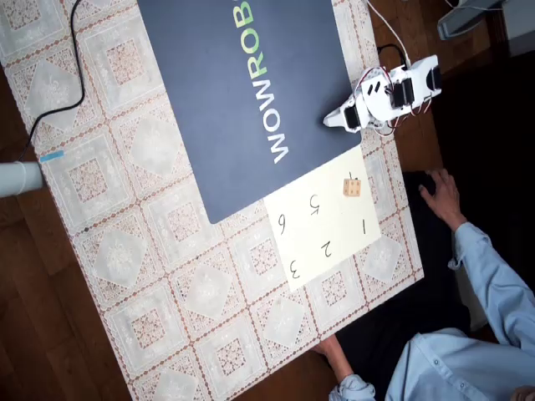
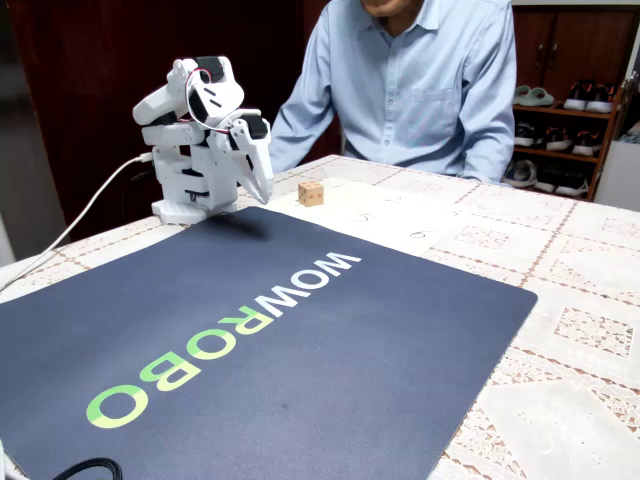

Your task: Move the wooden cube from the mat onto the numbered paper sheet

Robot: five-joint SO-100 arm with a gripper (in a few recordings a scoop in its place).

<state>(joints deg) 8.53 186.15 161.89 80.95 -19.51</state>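
- Hanging folded over the mat's (image 2: pixel 300 340) edge, the white arm's fingers (image 2: pixel 262 180) point down; they look closed together and hold nothing.
- Wooden cube (image 1: pixel 352 189) sits flat on the numbered paper sheet (image 1: pixel 330 225), near its corner closest to the arm, well apart from the fingers.
- Its dotted faces show; a cube has no long axis.
- A person's hand (image 1: pixel 440 194) rests by the table (image 1: pixel 150 276) edge.

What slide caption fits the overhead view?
Wooden cube resting on the numbered paper sheet, robot arm folded beside the mat.
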